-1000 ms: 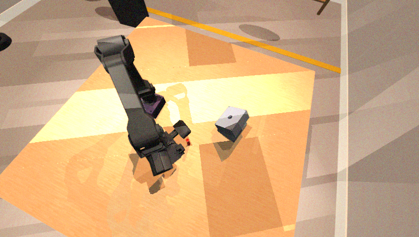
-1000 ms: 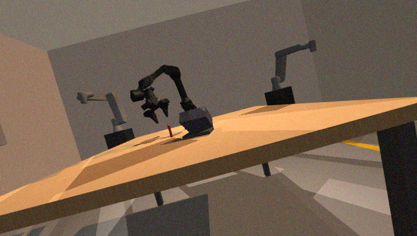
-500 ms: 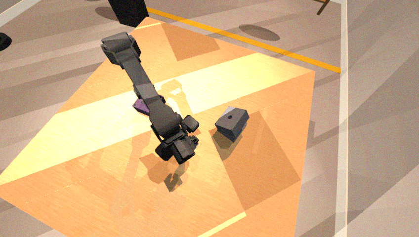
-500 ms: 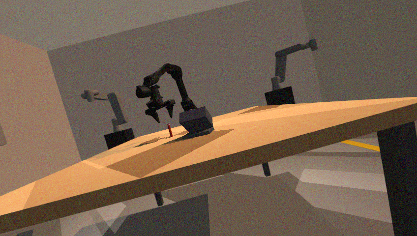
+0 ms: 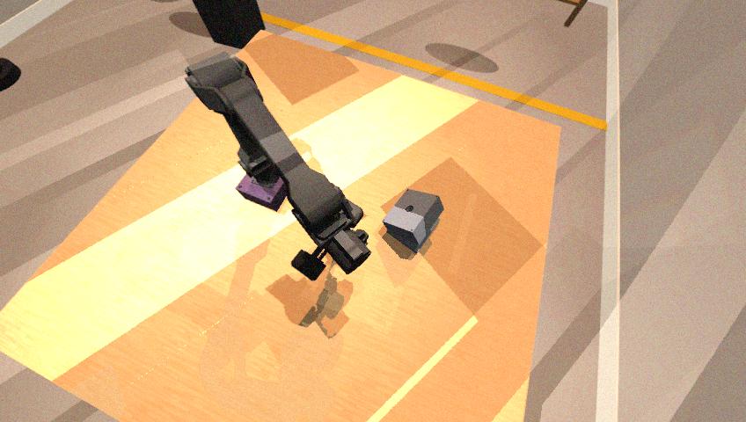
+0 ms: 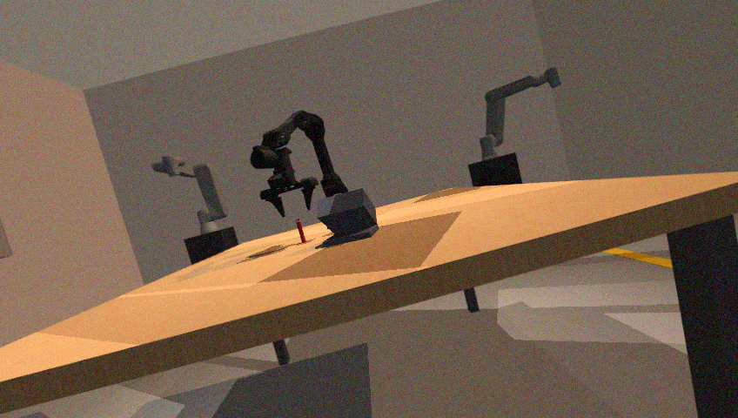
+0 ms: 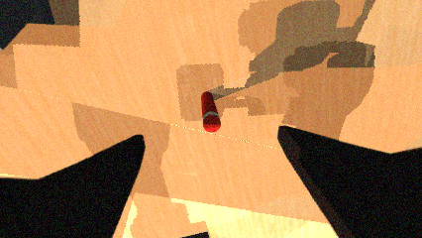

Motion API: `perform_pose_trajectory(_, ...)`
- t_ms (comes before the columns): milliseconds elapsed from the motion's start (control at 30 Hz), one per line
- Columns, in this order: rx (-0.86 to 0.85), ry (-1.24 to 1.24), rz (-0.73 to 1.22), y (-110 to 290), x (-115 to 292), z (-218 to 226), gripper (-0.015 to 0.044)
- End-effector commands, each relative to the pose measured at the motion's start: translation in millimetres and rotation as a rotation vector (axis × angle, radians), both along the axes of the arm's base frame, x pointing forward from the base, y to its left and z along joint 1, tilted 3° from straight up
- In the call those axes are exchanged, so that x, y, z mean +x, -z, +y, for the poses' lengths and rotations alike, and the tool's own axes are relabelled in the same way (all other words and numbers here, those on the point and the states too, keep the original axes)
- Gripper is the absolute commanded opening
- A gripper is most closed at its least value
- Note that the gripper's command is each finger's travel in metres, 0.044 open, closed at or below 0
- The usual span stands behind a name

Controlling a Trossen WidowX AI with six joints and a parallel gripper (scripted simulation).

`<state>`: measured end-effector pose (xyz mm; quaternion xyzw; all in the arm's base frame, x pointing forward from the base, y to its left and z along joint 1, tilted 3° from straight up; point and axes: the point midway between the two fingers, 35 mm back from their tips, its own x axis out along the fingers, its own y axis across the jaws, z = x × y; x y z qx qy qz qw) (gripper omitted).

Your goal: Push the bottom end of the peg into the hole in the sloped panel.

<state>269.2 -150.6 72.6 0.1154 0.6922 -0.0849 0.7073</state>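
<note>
A thin round red peg (image 6: 300, 231) (image 7: 208, 108) with a grey band near its top stands upright on the table (image 6: 492, 227). In the top view the arm hides it. My gripper (image 6: 296, 212) (image 7: 212, 136) is open and empty, pointing down above the peg. In the wrist view the peg shows between the two fingers and a little beyond their tips. The grey sloped panel block (image 5: 424, 200) (image 6: 347, 212) has one dark round hole (image 5: 409, 208) in its face. It stands to the right of the gripper in the top view.
The arm's purple base (image 5: 259, 192) stands on the table behind the gripper. A dark corner, probably of the panel block, shows at the top left of the wrist view. Two other grey arms (image 6: 210, 194) (image 6: 495, 118) stand on black pedestals beyond the table. Shadows and bright bands cross the table top.
</note>
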Motion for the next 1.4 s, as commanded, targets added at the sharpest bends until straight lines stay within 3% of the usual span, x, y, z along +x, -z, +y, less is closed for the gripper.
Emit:
perform_pose_trajectory(0,-0.006,0.004,0.003,4.3,0.1,-0.8,0.044)
perform_pose_trajectory(1233,-0.006,0.004,0.003,62.0,1.1,1.3,0.044)
perform_pose_trajectory(1367,-0.002,0.0,0.0,59.0,1.8,1.5,0.0335)
